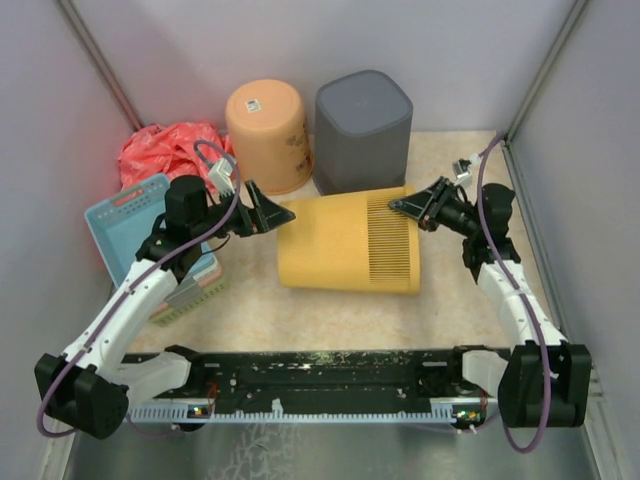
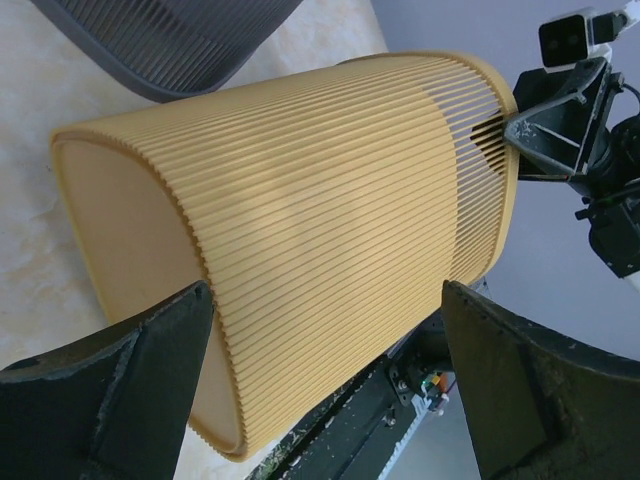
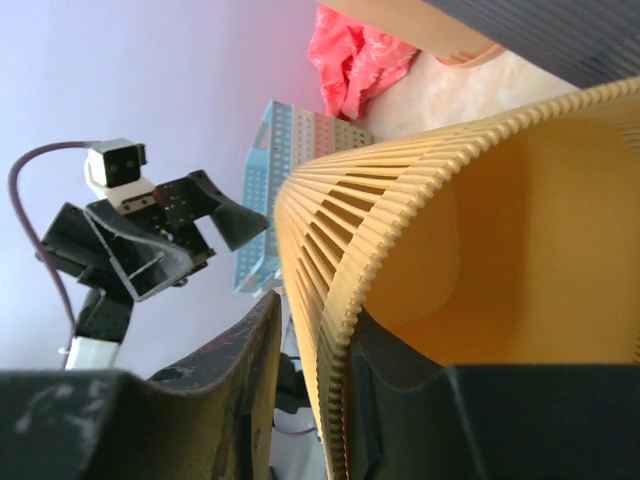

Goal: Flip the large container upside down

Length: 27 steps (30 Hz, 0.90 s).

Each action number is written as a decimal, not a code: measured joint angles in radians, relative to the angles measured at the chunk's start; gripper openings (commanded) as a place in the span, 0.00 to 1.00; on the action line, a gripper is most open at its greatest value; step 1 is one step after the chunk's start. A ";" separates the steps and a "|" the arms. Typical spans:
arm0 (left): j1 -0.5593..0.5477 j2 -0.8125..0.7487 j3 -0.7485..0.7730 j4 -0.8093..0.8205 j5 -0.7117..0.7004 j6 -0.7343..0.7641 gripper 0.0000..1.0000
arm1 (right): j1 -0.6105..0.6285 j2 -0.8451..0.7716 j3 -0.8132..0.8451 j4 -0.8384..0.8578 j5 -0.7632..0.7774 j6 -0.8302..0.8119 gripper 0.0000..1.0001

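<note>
The large container (image 1: 345, 243), yellow with a ribbed, slotted wall, lies on its side mid-table, its closed base to the left and its open mouth to the right. My left gripper (image 1: 268, 212) is wide open just off the base end. In the left wrist view the container (image 2: 330, 230) fills the space ahead of that gripper (image 2: 328, 290), and neither finger touches it. My right gripper (image 1: 405, 207) is at the mouth's upper rim. In the right wrist view the right gripper (image 3: 315, 315) straddles the rim (image 3: 400, 200), one finger inside against the wall, the outer finger a little apart from it.
An upturned orange bucket (image 1: 268, 135) and a grey container (image 1: 363, 130) stand close behind the yellow one. A red bag (image 1: 165, 150) lies at the back left. A blue basket (image 1: 130, 225) rests on a green one (image 1: 195, 295) under the left arm. Walls enclose three sides.
</note>
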 measured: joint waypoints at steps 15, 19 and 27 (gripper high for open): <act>0.000 0.029 -0.054 -0.070 0.042 0.022 1.00 | -0.001 0.042 0.251 -0.585 0.190 -0.556 0.57; 0.000 0.084 -0.072 -0.031 0.097 0.014 1.00 | 0.000 0.010 0.251 -0.687 0.263 -0.636 0.57; 0.001 0.130 -0.073 0.017 0.151 0.001 1.00 | 0.000 -0.080 0.249 -0.795 0.341 -0.691 0.43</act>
